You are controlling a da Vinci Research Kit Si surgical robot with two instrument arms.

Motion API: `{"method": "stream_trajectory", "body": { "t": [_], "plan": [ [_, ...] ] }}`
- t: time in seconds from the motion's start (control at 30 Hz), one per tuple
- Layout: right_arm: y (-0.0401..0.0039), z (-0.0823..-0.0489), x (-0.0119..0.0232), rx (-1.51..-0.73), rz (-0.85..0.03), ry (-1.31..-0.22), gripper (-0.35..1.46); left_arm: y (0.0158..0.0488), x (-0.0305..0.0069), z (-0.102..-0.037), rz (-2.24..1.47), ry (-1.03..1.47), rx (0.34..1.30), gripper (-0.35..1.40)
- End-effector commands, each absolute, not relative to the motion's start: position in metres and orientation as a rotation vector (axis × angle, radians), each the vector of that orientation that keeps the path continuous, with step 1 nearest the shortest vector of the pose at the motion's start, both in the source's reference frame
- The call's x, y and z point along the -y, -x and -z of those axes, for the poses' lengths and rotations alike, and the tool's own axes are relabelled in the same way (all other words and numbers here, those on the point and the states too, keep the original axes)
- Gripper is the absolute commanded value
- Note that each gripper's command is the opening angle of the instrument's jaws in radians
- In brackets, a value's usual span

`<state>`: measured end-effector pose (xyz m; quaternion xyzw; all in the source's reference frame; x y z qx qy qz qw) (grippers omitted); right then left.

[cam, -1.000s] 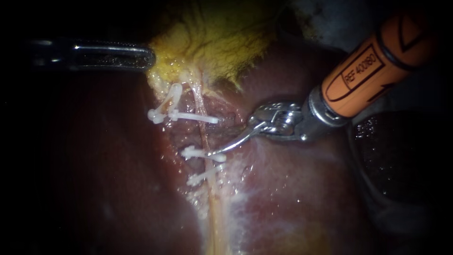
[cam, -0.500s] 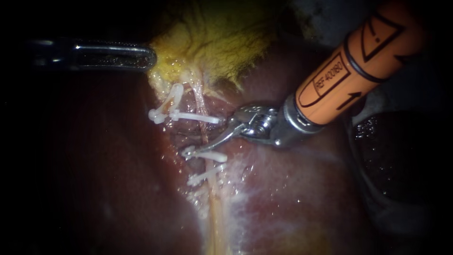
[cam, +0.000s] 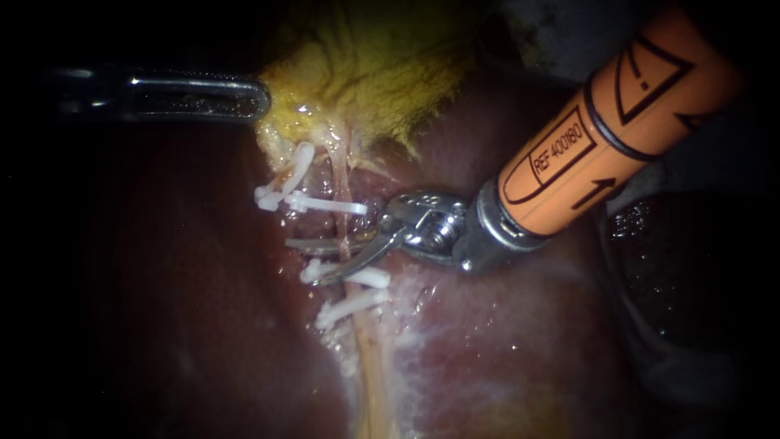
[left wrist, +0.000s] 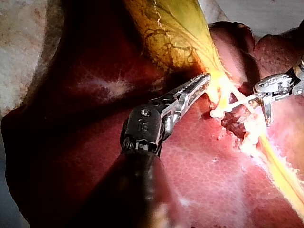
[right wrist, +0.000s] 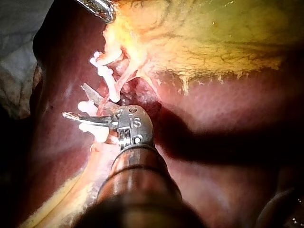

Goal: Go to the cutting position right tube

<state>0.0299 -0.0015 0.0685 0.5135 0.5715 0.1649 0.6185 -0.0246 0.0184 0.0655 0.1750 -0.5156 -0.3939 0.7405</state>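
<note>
Print stood only on your instruments.
In the endoscope view you had black printed marks along the orange sleeve (cam: 601, 138) of your right instrument (cam: 302, 260); they read "REF 400180". Ahead of that sleeve, small stamped characters showed on the wrist joint (right wrist: 129, 124), and your left instrument (left wrist: 205, 77) bore similar stamps, too small to make out.
</note>
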Motion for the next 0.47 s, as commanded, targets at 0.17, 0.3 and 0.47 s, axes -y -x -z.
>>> {"method": "stream_trajectory", "body": {
  "t": [0.17, 0.3, 0.47],
  "plan": [
    [-0.0301, -0.0678, 0.0012, -1.330, -0.375, -1.182, 0.98, 0.0246, -0.0184, -0.0655, 0.864, -0.384, 1.131, -0.35],
    [-0.0301, -0.0679, 0.0011, -1.330, -0.375, -1.182, 0.98, 0.0246, -0.0184, -0.0655, 0.864, -0.384, 1.131, -0.35],
    [-0.0301, -0.0679, 0.0010, -1.330, -0.375, -1.182, 0.98, 0.0246, -0.0184, -0.0655, 0.864, -0.384, 1.131, -0.35]
  ]
}}
